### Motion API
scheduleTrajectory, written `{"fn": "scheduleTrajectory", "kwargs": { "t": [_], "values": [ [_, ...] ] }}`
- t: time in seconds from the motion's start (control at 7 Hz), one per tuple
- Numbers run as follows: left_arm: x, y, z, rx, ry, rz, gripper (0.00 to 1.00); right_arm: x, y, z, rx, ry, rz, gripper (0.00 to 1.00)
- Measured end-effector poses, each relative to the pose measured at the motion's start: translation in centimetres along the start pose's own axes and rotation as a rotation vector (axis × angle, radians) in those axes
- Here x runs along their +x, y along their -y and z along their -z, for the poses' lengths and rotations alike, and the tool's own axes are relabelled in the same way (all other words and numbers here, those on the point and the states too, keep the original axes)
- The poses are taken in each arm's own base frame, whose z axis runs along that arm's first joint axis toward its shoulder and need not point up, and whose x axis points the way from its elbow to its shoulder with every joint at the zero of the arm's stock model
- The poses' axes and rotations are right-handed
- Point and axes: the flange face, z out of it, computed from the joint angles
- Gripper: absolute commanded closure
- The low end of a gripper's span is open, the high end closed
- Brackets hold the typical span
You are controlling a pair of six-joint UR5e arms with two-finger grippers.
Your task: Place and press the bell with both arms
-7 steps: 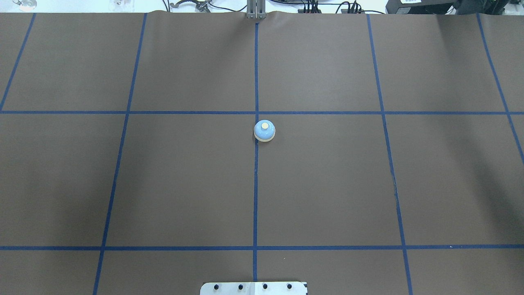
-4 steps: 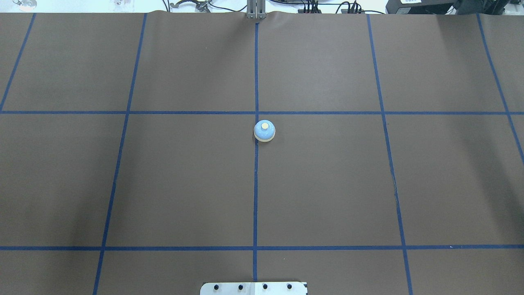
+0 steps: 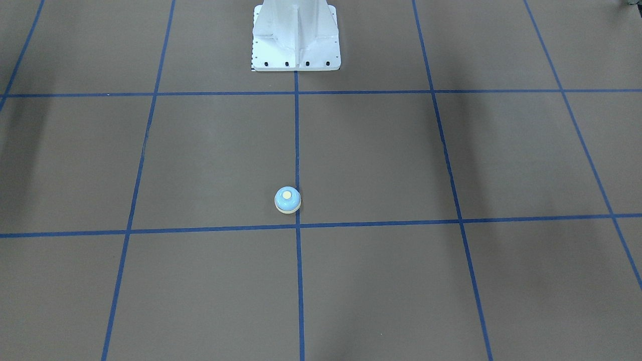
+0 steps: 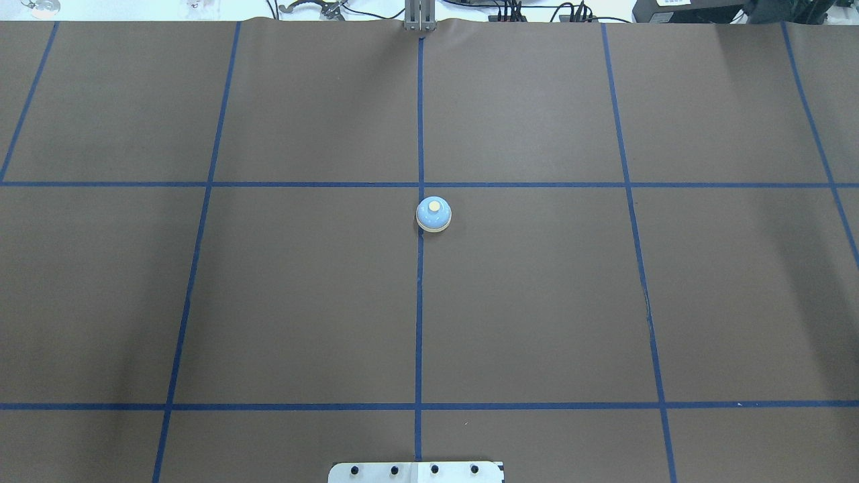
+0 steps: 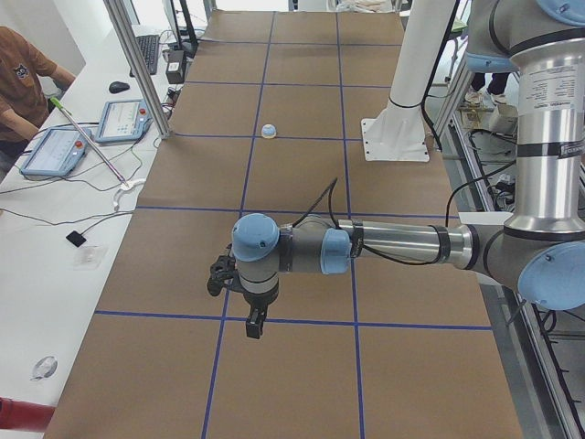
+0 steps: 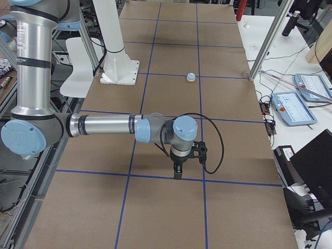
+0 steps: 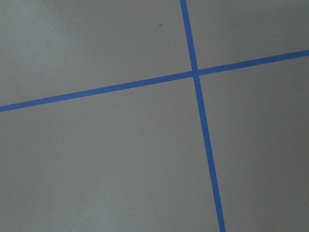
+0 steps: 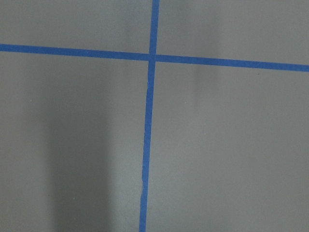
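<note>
The bell (image 4: 433, 215), a light-blue dome with a cream button and tan base ring, stands upright by the centre tape line. It also shows in the front view (image 3: 288, 200), the left side view (image 5: 269, 132) and the right side view (image 6: 191, 77). My left gripper (image 5: 253, 327) hangs over the near end of the table, far from the bell. My right gripper (image 6: 177, 173) hangs over the opposite end, also far from it. Both grippers show only in the side views, so I cannot tell whether they are open or shut. Both wrist views show only brown mat and blue tape.
The white pedestal (image 3: 296, 37) stands at the robot's edge of the mat. Blue tape lines (image 4: 419, 302) grid the brown mat. A side bench holds tablets (image 5: 57, 149) and cables, with an operator (image 5: 23, 78) seated there. A metal post (image 5: 137, 64) rises at the table's far edge.
</note>
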Motion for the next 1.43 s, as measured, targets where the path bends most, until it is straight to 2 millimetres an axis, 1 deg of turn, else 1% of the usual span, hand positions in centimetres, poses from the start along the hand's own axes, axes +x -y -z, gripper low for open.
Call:
{"fn": "scheduleTrajectory", "kwargs": {
  "t": [0.29,0.86,1.43],
  "values": [
    [-0.15,-0.07,-0.18,-0.004,-0.001,0.004,0.00,-0.17,0.17,0.36,0.006,0.015,-0.005,0.00],
    [-0.35,-0.09,-0.69,-0.012,-0.003,0.056,0.00,-0.11,0.22,0.23,0.004,0.026,-0.008,0.00],
    [-0.52,-0.19,-0.94,-0.015,-0.003,0.062,0.00,-0.54,0.20,0.55,0.010,0.040,-0.002,0.01]
  ]
}}
